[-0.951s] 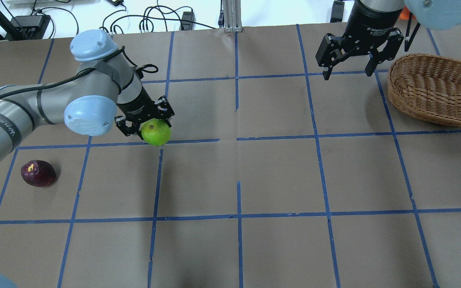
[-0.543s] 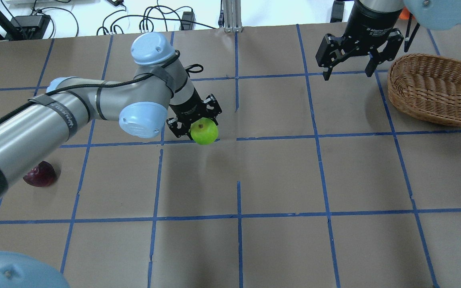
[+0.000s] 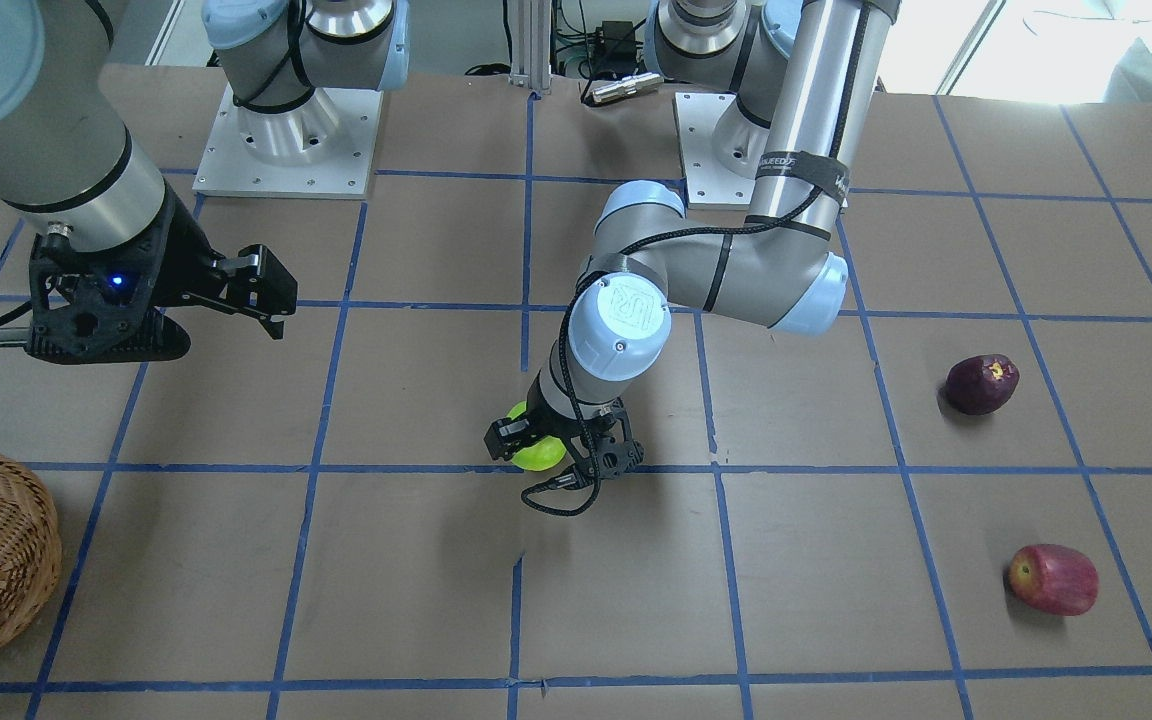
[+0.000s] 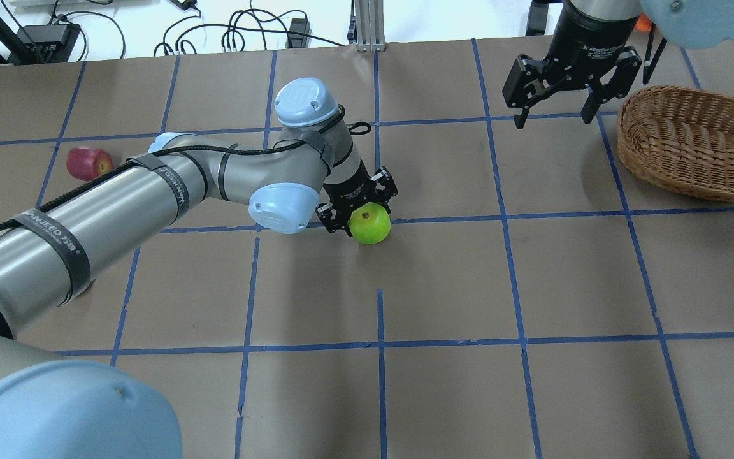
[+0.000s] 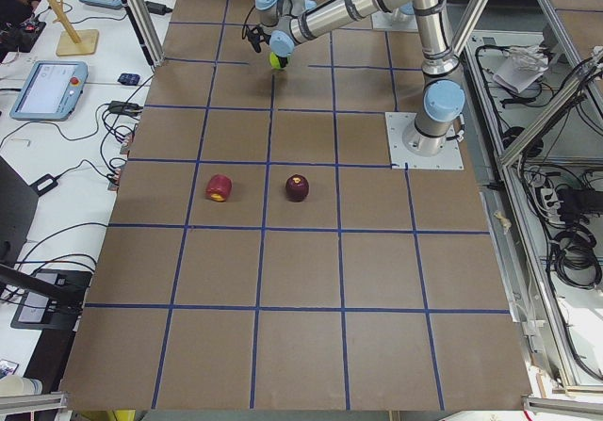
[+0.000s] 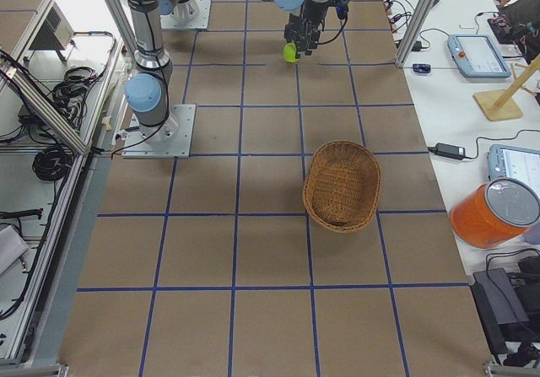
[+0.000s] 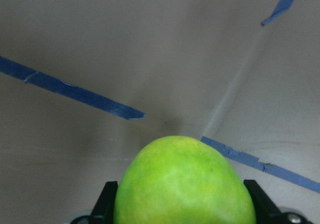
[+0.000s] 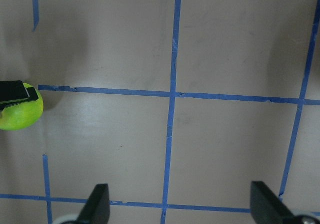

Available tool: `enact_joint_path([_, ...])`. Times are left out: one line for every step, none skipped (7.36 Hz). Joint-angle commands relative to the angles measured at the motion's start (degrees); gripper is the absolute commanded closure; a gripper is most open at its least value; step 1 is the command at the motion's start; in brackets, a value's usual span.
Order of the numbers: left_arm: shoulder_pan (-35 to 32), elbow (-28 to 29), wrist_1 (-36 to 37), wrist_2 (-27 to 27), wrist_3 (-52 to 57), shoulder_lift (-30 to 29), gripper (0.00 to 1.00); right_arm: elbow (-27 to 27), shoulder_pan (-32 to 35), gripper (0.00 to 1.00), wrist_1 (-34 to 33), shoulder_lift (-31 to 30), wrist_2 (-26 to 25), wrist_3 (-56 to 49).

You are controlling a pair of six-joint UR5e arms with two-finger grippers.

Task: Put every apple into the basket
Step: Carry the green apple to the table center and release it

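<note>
Left gripper [image 4: 359,209] clamped on bright lime-green apple [image 4: 370,224], finger each side, over middle of brown paper-covered table [image 4: 443,280] with blue tape grid. Right gripper [image 4: 553,118] spread wide, holding nothing, hangs near light-brown round woven wicker basket [image 4: 673,175] at robot's right end of table. Dark purple-maroon apple, yellowish stem end [image 3: 981,384], and red pink-streaked apple [image 3: 1053,579] lie on table at robot's left end, apart from each other. All three apples outside basket, well apart from it.
</note>
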Motion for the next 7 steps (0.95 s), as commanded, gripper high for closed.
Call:
enact_joint_path([0.47,0.81,-0.06,-0.13,0.27,1.27,0.00,0.00,0.08,0.00,0.14,0.55,0.44,0.07])
enact_joint_path([2.74,1.08,-0.41,-0.13,1.40,2.33,0.00,0.00,0.08,0.00,0.14,0.99,0.61,0.07])
enact_joint_path([5.46,0.99,-1.64,-0.13,3.24,4.43,0.00,0.00,0.08,0.00,0.14,0.99,0.61,0.07])
enact_joint_path([7.75,0.73,-4.17,-0.05,4.83,6.98,0.00,0.09,1.21,0.00,0.14,0.73,0.70,0.86])
enact_joint_path([11.69,0.55,-9.85,0.65,12.50,10.13,0.00,2.61,5.05,0.00,-1.69,2.29,4.10,6.69])
enact_joint_path([16.25,-0.32,-17.83,6.40,21.37,13.82,0.00,5.59,11.26,0.00,-10.14,4.22,7.09,11.28])
enact_joint_path([18.82,-1.46,-24.61,12.55,34.77,17.51,0.00,8.24,16.02,0.00,-17.62,7.98,5.46,16.28])
